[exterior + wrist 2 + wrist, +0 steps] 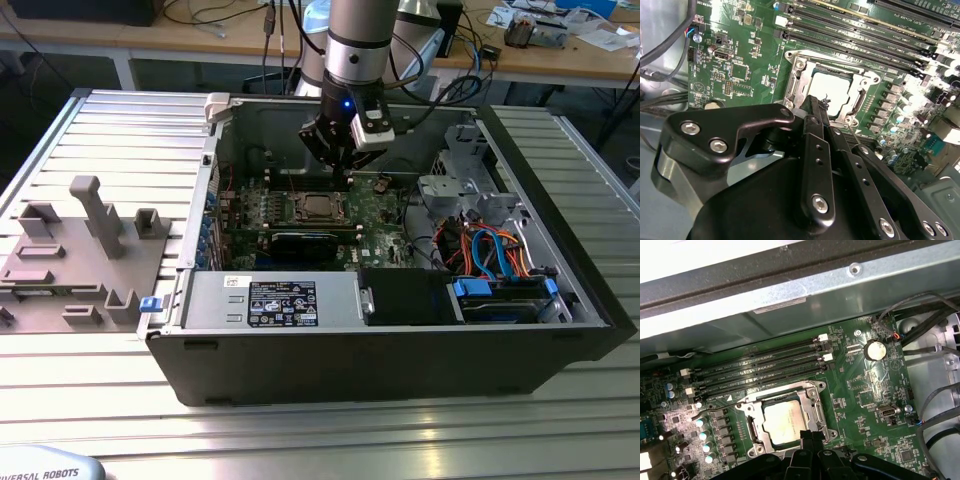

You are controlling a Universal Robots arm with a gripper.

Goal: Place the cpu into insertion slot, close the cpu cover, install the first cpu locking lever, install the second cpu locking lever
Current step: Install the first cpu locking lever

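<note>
1. The cpu [781,421] is seen seated in the insertion slot [747,427] on the green board, just beside the memory slots [760,367].
2. The cpu is laid flat with its silvery top facing up. It is square, so no long axis is told. Its edges are lined up parallel to the memory slots.
3. The cpu cover [812,390] is folded down flat over the chip, and the metal top is left showing through its window.
4. The claw [817,107] is pointed down at the slot's edge, on the side toward the round battery. Its tips are held a few centimetres above the cover's rim.
5. The fingers [812,145] are seen pressed together in both wrist views. Whether something thin is pinched cannot be told.
6. In the exterior view the claw [337,170] is hung over the board inside the open computer case [400,350], which is set on the ribbed metal surface [110,130].
</note>
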